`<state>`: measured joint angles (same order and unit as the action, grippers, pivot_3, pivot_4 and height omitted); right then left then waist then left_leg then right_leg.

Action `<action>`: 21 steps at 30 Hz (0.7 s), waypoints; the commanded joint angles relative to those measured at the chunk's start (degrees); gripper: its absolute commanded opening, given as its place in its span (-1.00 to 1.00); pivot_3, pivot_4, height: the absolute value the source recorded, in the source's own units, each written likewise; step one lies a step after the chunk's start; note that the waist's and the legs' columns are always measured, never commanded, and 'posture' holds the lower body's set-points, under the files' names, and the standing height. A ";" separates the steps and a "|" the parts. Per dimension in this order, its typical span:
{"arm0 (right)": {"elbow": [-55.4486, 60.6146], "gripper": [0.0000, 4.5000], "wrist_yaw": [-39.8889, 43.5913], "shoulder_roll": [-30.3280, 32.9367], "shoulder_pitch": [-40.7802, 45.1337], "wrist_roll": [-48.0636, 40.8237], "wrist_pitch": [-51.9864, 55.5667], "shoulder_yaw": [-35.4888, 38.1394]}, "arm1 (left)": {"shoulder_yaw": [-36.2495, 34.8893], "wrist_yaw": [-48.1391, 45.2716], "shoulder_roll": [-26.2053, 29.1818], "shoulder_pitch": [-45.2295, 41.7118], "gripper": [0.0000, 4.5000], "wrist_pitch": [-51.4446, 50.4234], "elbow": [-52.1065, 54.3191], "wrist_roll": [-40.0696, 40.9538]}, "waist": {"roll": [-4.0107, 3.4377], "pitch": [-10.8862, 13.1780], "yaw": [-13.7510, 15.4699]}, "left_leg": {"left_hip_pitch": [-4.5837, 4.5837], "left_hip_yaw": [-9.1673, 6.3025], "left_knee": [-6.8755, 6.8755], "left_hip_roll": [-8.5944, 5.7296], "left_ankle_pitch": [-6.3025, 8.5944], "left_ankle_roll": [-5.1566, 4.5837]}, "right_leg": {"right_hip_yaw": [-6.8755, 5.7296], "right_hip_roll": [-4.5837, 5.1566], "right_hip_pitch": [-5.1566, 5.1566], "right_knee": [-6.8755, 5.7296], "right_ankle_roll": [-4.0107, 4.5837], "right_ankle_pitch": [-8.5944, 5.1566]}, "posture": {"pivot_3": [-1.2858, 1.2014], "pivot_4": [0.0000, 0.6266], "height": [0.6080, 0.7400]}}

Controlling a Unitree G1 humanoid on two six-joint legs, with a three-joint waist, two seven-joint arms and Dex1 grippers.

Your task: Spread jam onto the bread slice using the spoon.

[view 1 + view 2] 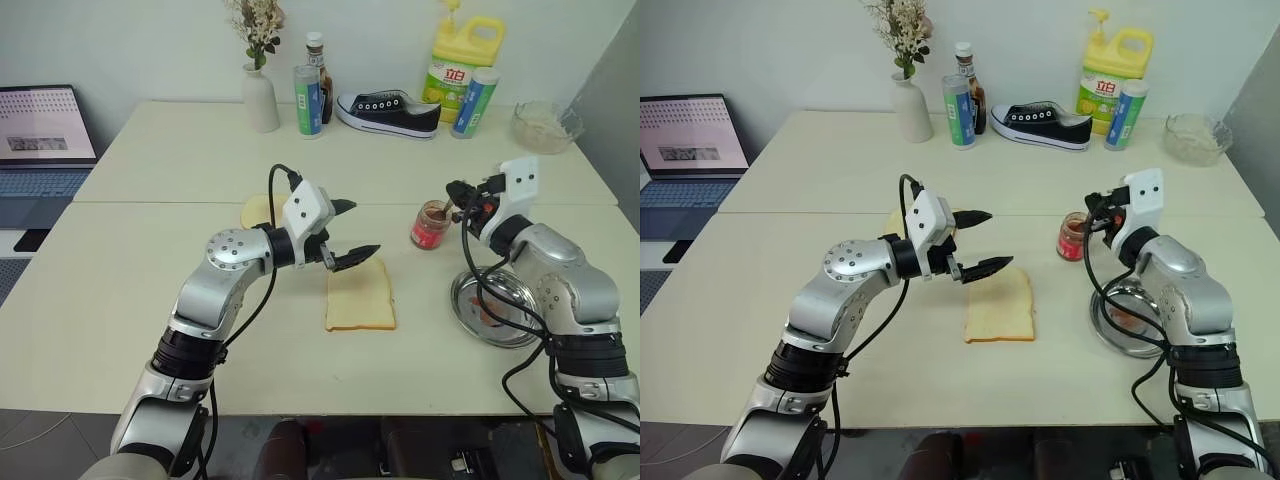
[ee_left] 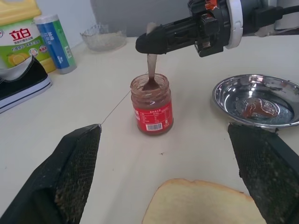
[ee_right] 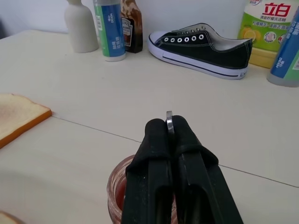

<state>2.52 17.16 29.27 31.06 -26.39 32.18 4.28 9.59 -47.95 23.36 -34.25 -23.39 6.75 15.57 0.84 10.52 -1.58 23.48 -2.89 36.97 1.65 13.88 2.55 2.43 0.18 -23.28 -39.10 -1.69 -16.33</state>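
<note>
1. We note two cream tables (image 1: 150, 300) butted long edge to long edge before a pale wall. Along the far side stand a white vase (image 1: 261, 98), a black sneaker (image 1: 390, 113), a yellow detergent bottle (image 1: 460, 62) and a glass bowl (image 1: 545, 126). A laptop (image 1: 45, 140) sits off to the left.
2. The bread slice (image 1: 361, 297) lies near the table's front middle. A second slice (image 1: 256, 211) lies behind the left arm.
3. In the left wrist view we see the steel dish (image 2: 257, 99) carrying a red-brown smear. The right wrist view gives the spoon's handle edge-on between the pads.
4. The left gripper (image 1: 350, 232) hovers above the bread slice's far left corner, jaws spread wide, holding nothing.
5. The right gripper (image 2: 154, 43) is clamped on the spoon (image 2: 151, 70), which hangs down with its bowl inside the jam jar (image 2: 152, 109), in the jam (image 2: 150, 86).
</note>
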 commanded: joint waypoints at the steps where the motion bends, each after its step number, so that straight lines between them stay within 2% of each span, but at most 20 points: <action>1: 1.15 -0.98 1.25 -0.43 0.72 0.61 0.28 1.04 | -1.27 0.68 0.18 -0.30 1.00 0.11 2.97 0.72 | 0.00 0.00 0.00 | 0.00 0.00 0.00 0.00 0.00 0.00 | 0.00 0.00 0.00 0.00 0.00 0.00 | 0.03 -0.52 1.00; 11: 0.75 -0.98 -2.10 -5.38 2.71 -4.26 8.25 7.96 | -1.15 1.25 -0.16 -0.66 1.00 0.53 2.52 0.76 | 0.00 0.00 0.00 | 0.00 -0.01 0.01 0.00 0.00 0.00 | 0.00 0.01 0.00 -0.03 0.01 0.00 | 0.03 -0.52 1.00; 21: -0.51 -0.98 -11.47 -11.60 8.06 -15.10 17.28 20.91 | -1.04 1.17 -0.49 -1.13 1.00 0.98 1.73 0.61 | -0.02 -0.01 -0.03 | -0.01 0.00 0.01 0.00 0.00 0.00 | 0.01 0.01 0.00 -0.07 0.01 0.01 | 0.03 -0.52 1.00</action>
<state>0.91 7.39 18.15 37.18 -38.47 48.62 22.11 9.52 -46.86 22.96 -34.35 -23.35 6.86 15.57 0.82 10.51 -1.61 23.46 -2.89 36.98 1.65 13.87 2.56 2.44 0.18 -23.28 -39.18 -1.68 -16.32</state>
